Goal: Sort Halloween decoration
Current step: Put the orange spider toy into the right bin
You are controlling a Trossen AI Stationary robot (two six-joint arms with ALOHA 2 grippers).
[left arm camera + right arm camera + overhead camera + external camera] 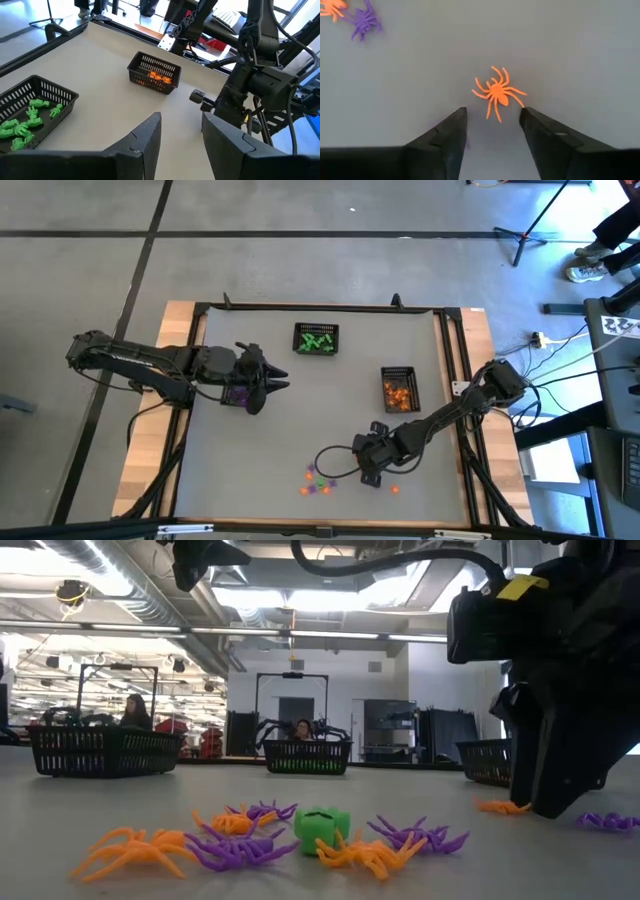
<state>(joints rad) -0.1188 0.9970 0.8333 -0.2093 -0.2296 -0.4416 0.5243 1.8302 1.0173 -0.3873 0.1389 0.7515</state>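
Orange plastic shows just ahead of the right end effector (492, 122): one orange spider (496, 93) lies flat on the grey desk (570, 50), in line with the gap between the two dark fingers (445, 135) and apart from both. The jaws stand fairly wide and hold nothing. A purple spider (364, 21) and part of another orange one lie farther off on the bare surface.

From above, this right end effector (375, 470) hangs low over the near edge of the desk, beside the loose pile of trinkets (318, 483). From desk height the pile reads as orange and purple spiders around a small green piece (321, 824).

Relative to that pile, the basket of orange pieces (399, 388) sits farther back and to the right, and the basket of green pieces (316, 340) farther back still.

Well left of the pile, the left end effector (268, 387) waits above the desk, its fingers (145, 142) parted moderately with nothing between them, just beside a purple-filled basket (238, 394).
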